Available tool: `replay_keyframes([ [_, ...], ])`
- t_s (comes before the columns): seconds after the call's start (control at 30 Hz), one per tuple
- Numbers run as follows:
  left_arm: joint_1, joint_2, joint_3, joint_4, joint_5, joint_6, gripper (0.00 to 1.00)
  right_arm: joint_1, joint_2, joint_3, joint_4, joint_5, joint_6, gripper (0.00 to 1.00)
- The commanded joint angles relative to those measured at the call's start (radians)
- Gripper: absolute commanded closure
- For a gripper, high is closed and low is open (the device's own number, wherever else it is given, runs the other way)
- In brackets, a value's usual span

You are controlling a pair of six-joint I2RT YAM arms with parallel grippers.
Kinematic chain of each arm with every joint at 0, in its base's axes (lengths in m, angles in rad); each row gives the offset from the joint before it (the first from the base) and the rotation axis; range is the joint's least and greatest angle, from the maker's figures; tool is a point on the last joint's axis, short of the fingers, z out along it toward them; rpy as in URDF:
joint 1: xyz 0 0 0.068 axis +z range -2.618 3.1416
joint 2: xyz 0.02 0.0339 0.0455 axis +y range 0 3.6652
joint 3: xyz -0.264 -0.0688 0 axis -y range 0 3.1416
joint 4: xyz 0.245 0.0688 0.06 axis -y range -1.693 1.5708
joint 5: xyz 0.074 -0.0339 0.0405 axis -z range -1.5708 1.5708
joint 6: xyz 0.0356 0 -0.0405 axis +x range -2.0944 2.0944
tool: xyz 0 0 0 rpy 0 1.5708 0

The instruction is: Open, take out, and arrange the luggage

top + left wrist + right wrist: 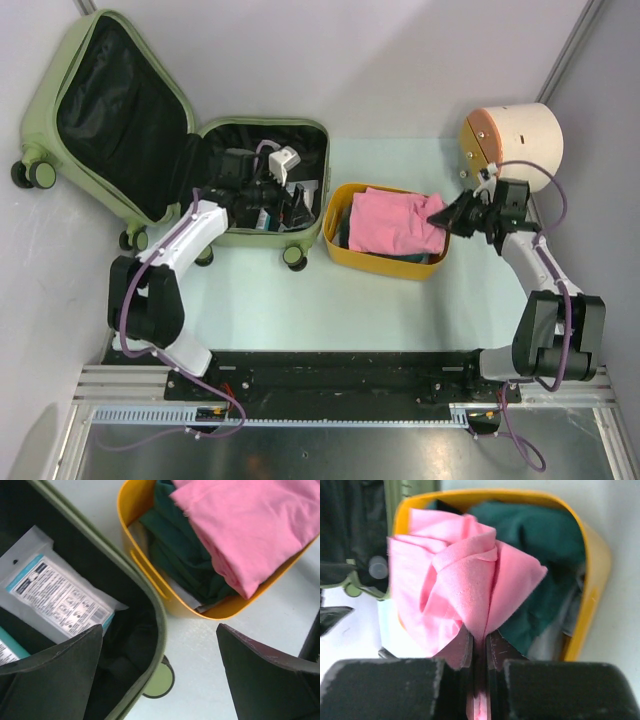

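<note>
Right fingers (505, 655) tight on pink cloth (465, 580) at yellow basket (597, 555) rim

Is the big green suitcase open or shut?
Open. The suitcase is spread wide in two halves, its black lining is showing, and a white packet lies inside one half.

Pale table (330, 300) with open luggage (150, 120), yellow basket (385, 265), cream drum (515, 140).
</note>
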Motion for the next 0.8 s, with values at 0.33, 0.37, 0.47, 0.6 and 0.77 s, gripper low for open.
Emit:
replay_keyframes([
  [0.33, 0.120, 0.033, 0.131, -0.044, -0.212, 0.009, 0.00, -0.029, -0.105, 0.050, -0.025, 0.088, -0.138, 0.19],
  [0.37, 0.129, 0.038, 0.138, -0.047, -0.234, -0.002, 0.00, -0.030, -0.108, 0.070, -0.052, 0.086, -0.162, 0.19],
  [0.47, 0.178, 0.074, 0.164, -0.060, -0.300, -0.058, 0.00, -0.018, -0.130, 0.111, -0.075, 0.100, -0.248, 0.18],
  [0.6, 0.212, 0.133, 0.242, -0.171, -0.421, -0.011, 0.00, 0.094, -0.108, 0.174, -0.160, 0.130, -0.392, 0.19],
  [0.77, 0.232, 0.185, 0.256, -0.346, -0.499, 0.204, 0.00, 0.232, 0.005, 0.238, -0.288, 0.184, -0.538, 0.21],
])
